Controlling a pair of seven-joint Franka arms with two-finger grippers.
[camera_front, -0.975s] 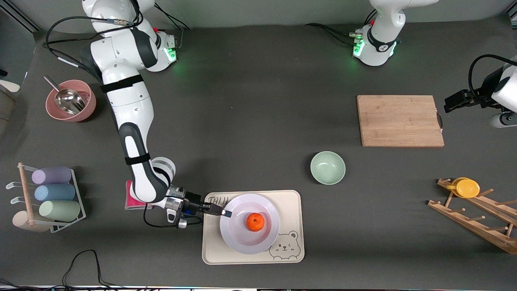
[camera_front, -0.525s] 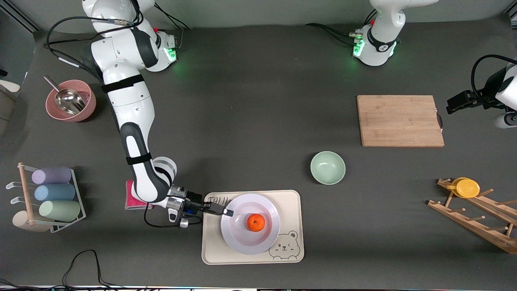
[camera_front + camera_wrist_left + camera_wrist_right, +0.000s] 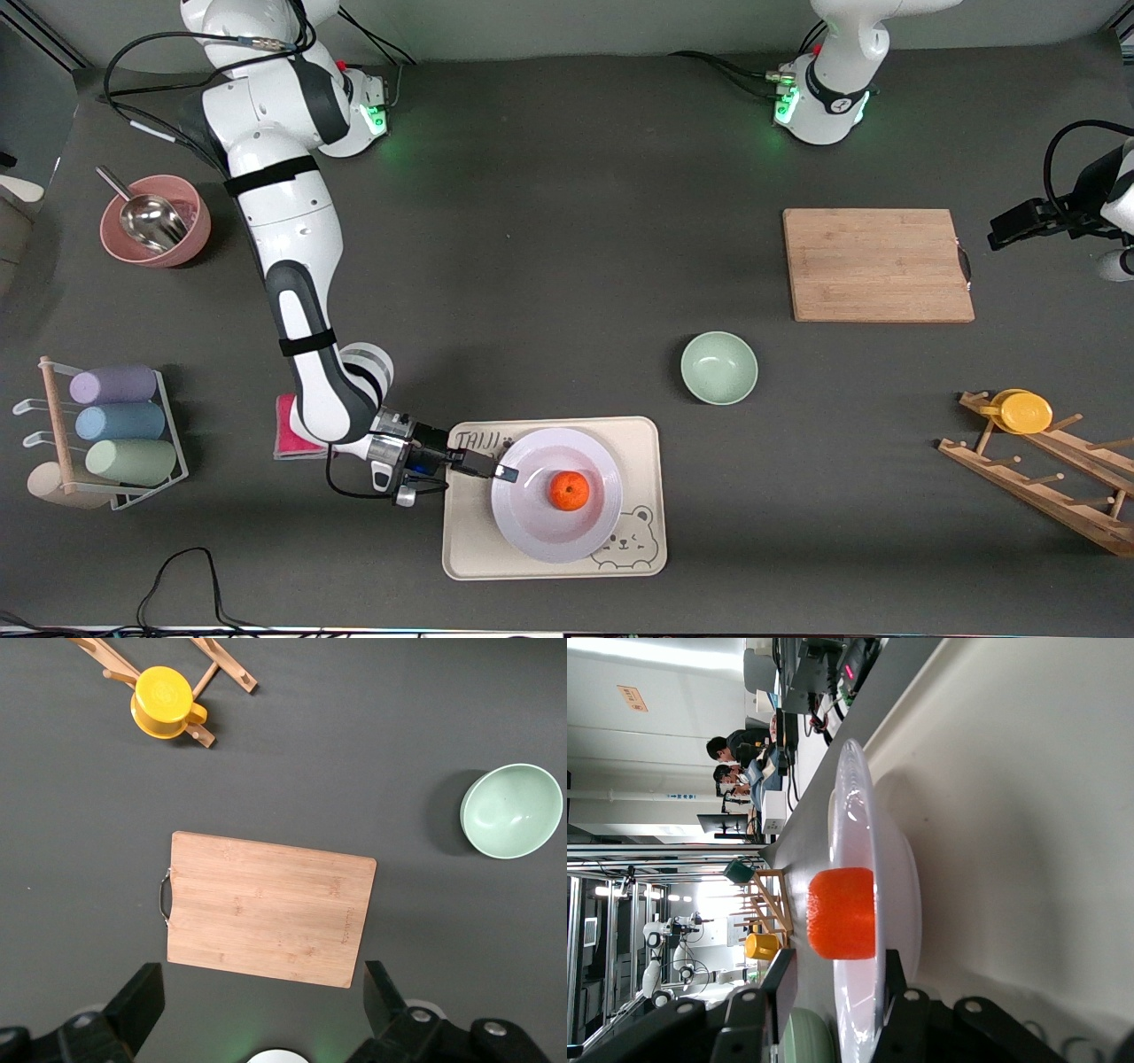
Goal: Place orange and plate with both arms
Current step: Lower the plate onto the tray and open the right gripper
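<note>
Orange point(image 3: 568, 490) sits in the middle of the plate point(image 3: 532, 523). It is small, round and bumpy. The plate is round, smooth and very pale purple, with a wide raised edge. It lies flat on a cream tray point(image 3: 465, 549) with rounded corners and a bear face drawn in one corner. The tray is on the dark tabletop point(image 3: 549, 266), close to the front camera.

The right hand point(image 3: 505, 473) is low at the plate's edge, at the side toward the right arm's end. Its two black fingers point(image 3: 780, 988) stand one on each side of the edge. They are partly open, and a gap shows next to the edge, so they are not squeezing it.

The left hand point(image 3: 1005, 229) waits up in the air, over the tabletop just past the wooden board point(image 3: 877, 264). Its fingers point(image 3: 142, 1001) are spread wide and hold nothing.

A mint green bowl point(image 3: 718, 368) has nothing in it. A pink bowl point(image 3: 182, 239) holds a shiny metal scoop point(image 3: 146, 217). A wire rack point(image 3: 168, 443) holds four cups lying on their sides: purple point(image 3: 113, 385), blue point(image 3: 120, 422), green and cream point(image 3: 131, 461). A yellow cup point(image 3: 1025, 412) hangs on a wooden peg rack point(image 3: 1036, 483). The board is flat, brown and has four straight sides.
</note>
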